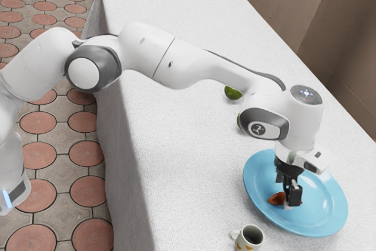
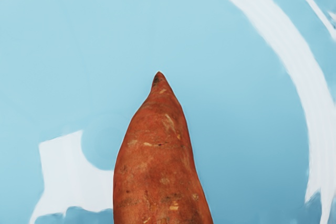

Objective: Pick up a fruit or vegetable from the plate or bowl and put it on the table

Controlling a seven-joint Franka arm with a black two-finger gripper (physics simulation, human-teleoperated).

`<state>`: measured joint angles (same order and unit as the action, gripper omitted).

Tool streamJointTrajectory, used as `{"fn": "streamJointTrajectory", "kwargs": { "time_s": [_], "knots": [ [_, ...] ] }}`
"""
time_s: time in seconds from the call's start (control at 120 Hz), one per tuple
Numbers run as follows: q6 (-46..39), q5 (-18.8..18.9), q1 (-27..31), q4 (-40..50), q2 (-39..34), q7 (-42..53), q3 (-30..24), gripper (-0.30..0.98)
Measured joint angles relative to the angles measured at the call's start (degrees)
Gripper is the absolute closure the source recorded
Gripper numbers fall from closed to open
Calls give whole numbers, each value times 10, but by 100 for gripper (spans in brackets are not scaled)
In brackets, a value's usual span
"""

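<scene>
The white-clothed desk carries a round blue plate near its edge at the exterior view's right. The claw points down over the plate; whether it is apart, together or clamped cannot be told. A reddish-brown sweet potato is on the plate, its long axis running roughly from the exterior view's left to its right, with a tapering end toward the left. In the wrist view a narrow tip points outward from the claw, the body widening toward it. The sweet potato lies directly at the claw's lower end, its middle partly hidden by it. Near the plate stands a small mug; farther off lies a green fruit.
</scene>
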<state>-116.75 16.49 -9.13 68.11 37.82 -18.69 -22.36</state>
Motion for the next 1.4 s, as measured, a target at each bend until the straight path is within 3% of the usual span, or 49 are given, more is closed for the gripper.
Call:
{"fn": "streamJointTrajectory", "kwargs": {
  "time_s": [0.6, 0.833, 0.933, 1.058, 1.2, 1.4],
  "knots": [
    [-27, -23, 8, -7, 19, 11, 6, 2],
    [-28, -24, 8, -8, 20, 5, 5, 36],
    [-28, -24, 6, -8, 20, 1, 4, 45],
    [-28, -21, 5, -15, 20, -3, 3, 49],
    [-26, 10, 8, -46, 3, -3, 1, 49],
    [17, 29, 108, -52, -47, 14, 3, 50]
  ]
}}
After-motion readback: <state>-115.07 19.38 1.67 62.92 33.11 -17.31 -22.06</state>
